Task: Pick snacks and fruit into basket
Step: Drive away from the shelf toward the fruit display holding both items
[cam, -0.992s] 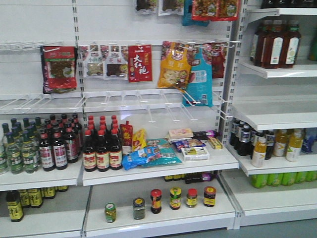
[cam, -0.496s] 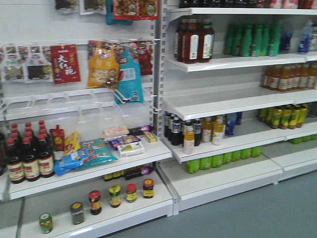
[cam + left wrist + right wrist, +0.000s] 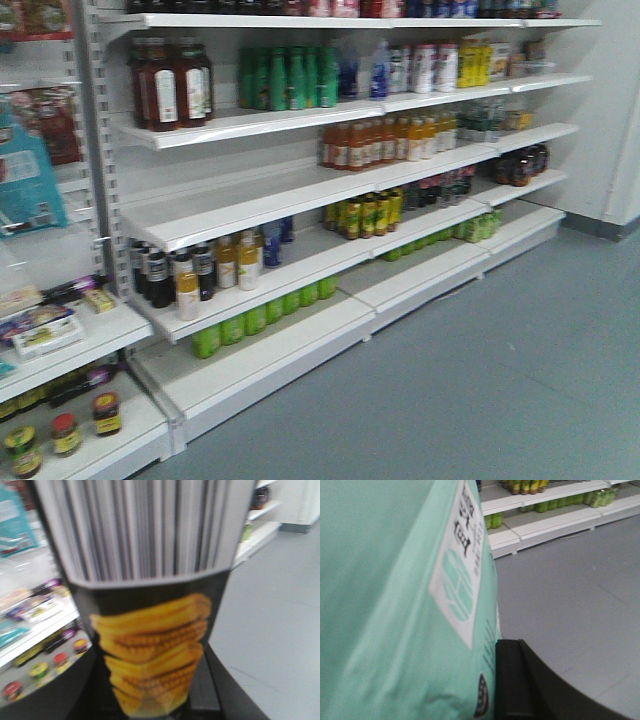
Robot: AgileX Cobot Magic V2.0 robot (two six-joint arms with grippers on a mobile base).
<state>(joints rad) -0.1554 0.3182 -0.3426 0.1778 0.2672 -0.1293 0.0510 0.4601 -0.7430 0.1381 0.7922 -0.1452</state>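
The left gripper (image 3: pixel 150 705) is clamping an upright black snack pack (image 3: pixel 155 630) with a barcode on it. A mint green bag (image 3: pixel 395 605) is pressing against one black finger (image 3: pixel 520 680) of the right gripper (image 3: pixel 450 695). I cannot tell whether that gripper is gripping the bag. White shelves (image 3: pixel 300 190) of bottles (image 3: pixel 365 145) are standing nearby.

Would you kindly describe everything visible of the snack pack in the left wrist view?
The snack pack stands upright, filling the middle of the view, blurred. Its upper part is pale grey with dark vertical barcode-like stripes; below a curved edge it is black, picturing stacked yellow ridged pieces. The surface looks like smooth printed packaging. Its lower end sits between the dark fingers of the left end effector, which appears to clamp it.
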